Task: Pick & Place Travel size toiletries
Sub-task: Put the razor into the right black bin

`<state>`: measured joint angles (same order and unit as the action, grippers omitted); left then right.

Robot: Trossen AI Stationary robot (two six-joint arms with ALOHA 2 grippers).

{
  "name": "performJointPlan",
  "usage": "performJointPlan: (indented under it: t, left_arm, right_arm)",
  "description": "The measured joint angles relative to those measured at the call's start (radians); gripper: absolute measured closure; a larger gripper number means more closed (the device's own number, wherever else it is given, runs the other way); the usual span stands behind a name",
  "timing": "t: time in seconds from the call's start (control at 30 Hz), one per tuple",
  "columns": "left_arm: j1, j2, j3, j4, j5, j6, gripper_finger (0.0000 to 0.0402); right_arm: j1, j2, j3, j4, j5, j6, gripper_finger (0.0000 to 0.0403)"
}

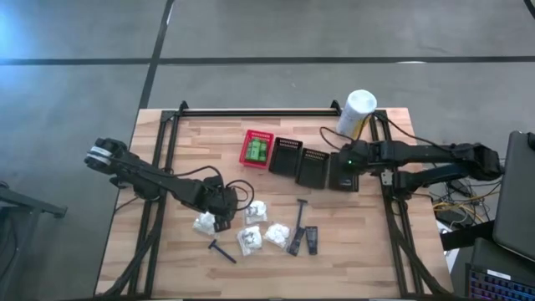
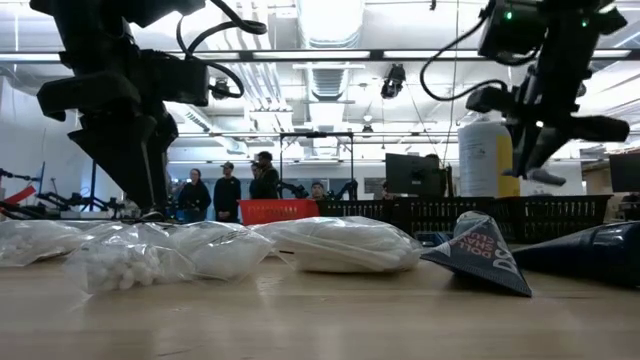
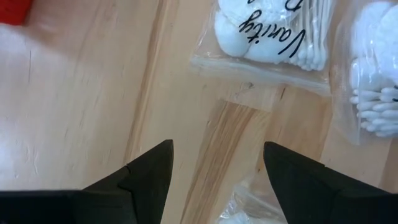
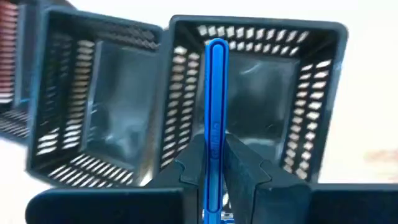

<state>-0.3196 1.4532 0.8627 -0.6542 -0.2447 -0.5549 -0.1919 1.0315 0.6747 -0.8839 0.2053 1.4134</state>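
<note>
Several white crinkly pouches of cotton swabs [image 1: 251, 240] lie on the wooden table, with a slim black razor [image 1: 221, 251] and black flat items [image 1: 303, 239] near them. My left gripper [image 3: 217, 146] hangs open, pointing down at bare wood between the pouches [image 3: 267, 31]; in the high view my left gripper [image 1: 220, 221] stands beside one pouch [image 1: 203, 222]. My right gripper [image 4: 212, 144] is shut on a slim blue stick [image 4: 215, 93] above the rightmost black slotted basket [image 4: 323, 74]; it [image 1: 344, 171] hovers at the row's right end. My right gripper pinches the blue stick between its two fingers [image 4: 245, 168], on the stick's flat sides partway along its length [image 4: 214, 134]. The stick runs along the fingers and its rounded free end [image 4: 216, 46] sticks out past them, clear of the basket below.
A red basket [image 1: 257, 149] with green packets and two more black baskets [image 1: 287, 156] [image 1: 314, 167] stand in a row at mid-table. A tall white-and-yellow canister [image 1: 356, 113] stands at the far right. In the low view people stand in the room behind.
</note>
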Motion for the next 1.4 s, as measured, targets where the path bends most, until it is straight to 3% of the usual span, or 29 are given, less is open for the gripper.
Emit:
performJointPlan:
  t: [0.37,0.73,1.0,1.1,1.4]
  left_arm:
    - [0.032,0.0,0.0,0.0,0.0,0.0,0.0147]
    - [0.056,0.001,0.0,0.0,-0.001,0.002,0.0147]
    - [0.057,0.001,-0.001,0.0,-0.001,0.003,0.0147]
    - [0.057,0.001,-0.002,0.0,-0.001,0.007,0.0147]
    - [0.075,0.001,-0.009,-0.001,0.0,0.032,0.0147]
  right_arm:
    - [-0.065,0.106,-0.04,0.053,0.004,-0.087,0.0344]
    - [-0.062,0.211,-0.039,0.086,-0.02,-0.108,0.0261]
    - [0.024,0.188,0.095,0.082,0.004,-0.126,0.0204]
    - [0.08,0.209,0.155,0.101,-0.032,-0.127,0.0192]
    - [0.259,0.471,0.32,0.117,-0.081,-0.017,0.0192]
